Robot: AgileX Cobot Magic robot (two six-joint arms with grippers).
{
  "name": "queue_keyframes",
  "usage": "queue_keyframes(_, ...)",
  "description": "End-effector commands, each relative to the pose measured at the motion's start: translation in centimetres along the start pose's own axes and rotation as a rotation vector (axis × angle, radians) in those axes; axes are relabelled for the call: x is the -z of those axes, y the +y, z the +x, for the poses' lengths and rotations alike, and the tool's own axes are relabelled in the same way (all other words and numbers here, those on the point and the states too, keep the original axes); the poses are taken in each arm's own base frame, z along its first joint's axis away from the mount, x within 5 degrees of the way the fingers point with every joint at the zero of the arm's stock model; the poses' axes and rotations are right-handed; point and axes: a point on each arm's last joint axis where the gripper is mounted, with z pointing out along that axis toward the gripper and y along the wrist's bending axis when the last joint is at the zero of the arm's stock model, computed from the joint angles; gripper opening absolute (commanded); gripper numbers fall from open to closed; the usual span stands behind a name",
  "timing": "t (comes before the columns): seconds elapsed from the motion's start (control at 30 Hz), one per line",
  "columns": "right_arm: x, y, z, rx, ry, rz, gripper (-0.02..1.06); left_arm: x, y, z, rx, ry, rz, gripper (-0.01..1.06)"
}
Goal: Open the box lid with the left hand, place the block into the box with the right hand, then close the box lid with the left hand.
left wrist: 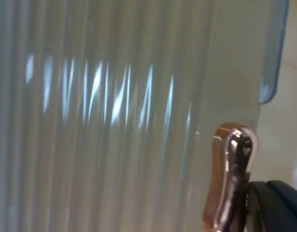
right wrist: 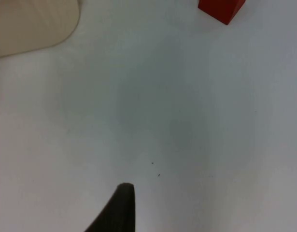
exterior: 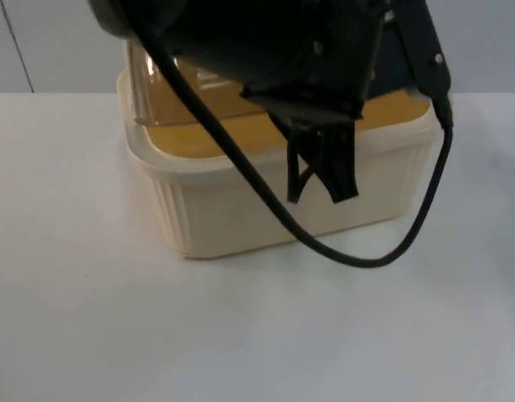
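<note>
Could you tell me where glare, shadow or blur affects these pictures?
Top view: the left end effector and its arm loom dark and soft over the box. Left wrist view: bright streaks of glare run down the box's ribbed wall. Right wrist view: even light on the table, and the red block is sharp.

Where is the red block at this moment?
The red block lies on the white table in the right wrist view, apart from the cream box.
</note>
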Motion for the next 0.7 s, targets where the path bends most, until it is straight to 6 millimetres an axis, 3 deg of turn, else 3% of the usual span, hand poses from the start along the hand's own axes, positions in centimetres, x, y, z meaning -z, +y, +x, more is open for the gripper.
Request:
queue_keyframes(0.0,0.2,-0.1,-0.3,0.0,-0.024,0.004,1.05,0.9,1.5,-0.3,0.005,-0.026,-0.043,0.0)
queue_keyframes(0.17,0.2,-0.1,-0.2,-0.003,-0.018,0.002,1.05,1.2,2.0,-0.5,-0.025,-0.049,-0.073,0.0)
queue_keyframes(0.67,0.1,-0.1,-0.1,-0.003,-0.013,0.001,1.05,-0.5,4.3,1.3,0.006,-0.001,-0.106,0.0)
